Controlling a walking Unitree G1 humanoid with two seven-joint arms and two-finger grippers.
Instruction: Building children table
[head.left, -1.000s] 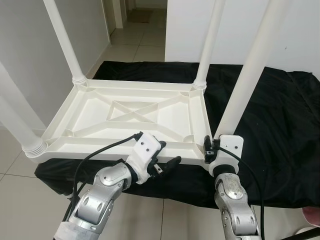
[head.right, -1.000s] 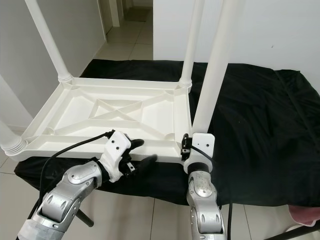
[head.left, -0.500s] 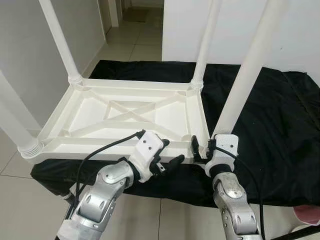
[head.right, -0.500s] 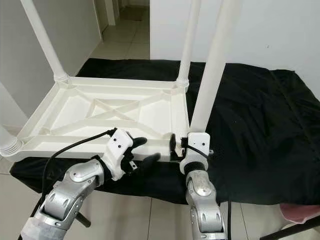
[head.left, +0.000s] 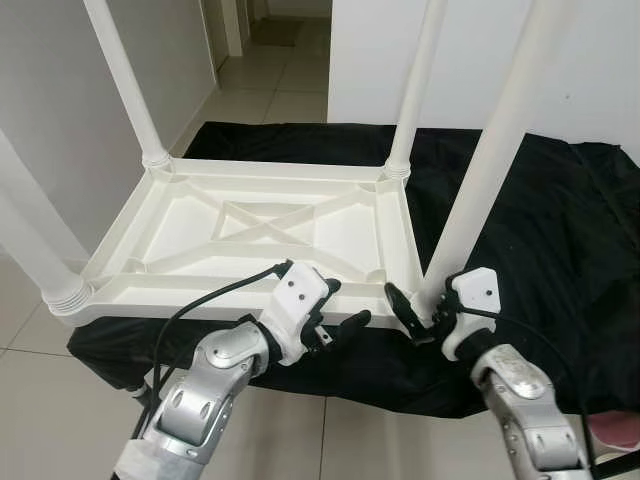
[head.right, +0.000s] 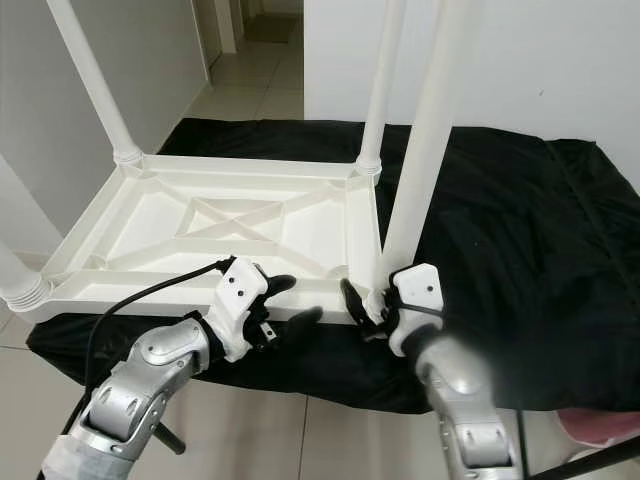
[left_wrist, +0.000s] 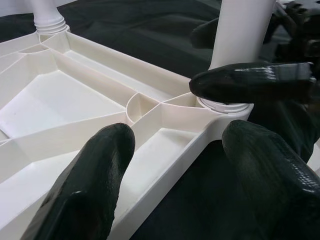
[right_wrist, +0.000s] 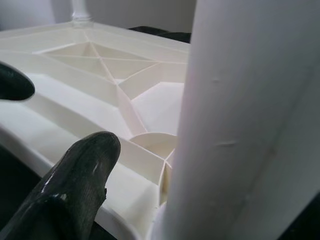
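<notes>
— Where was your table?
— Your tabletop (head.left: 270, 225) lay upside down on the black cloth (head.left: 540, 230), all four legs up.
— And your grippers?
— Your left gripper (head.left: 340, 312) sat spread wide at the near edge, one finger over the rim, holding nothing. Your right gripper (head.left: 418, 322) was at the near right leg (head.left: 490, 160), fingers on either side of its base; you couldn't tell whether they pressed it.

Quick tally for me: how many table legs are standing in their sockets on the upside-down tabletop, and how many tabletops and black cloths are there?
White table legs: 4 (far left, far right, near left, near right)
White tabletop: 1
Black cloth: 1
Total: 6
</notes>
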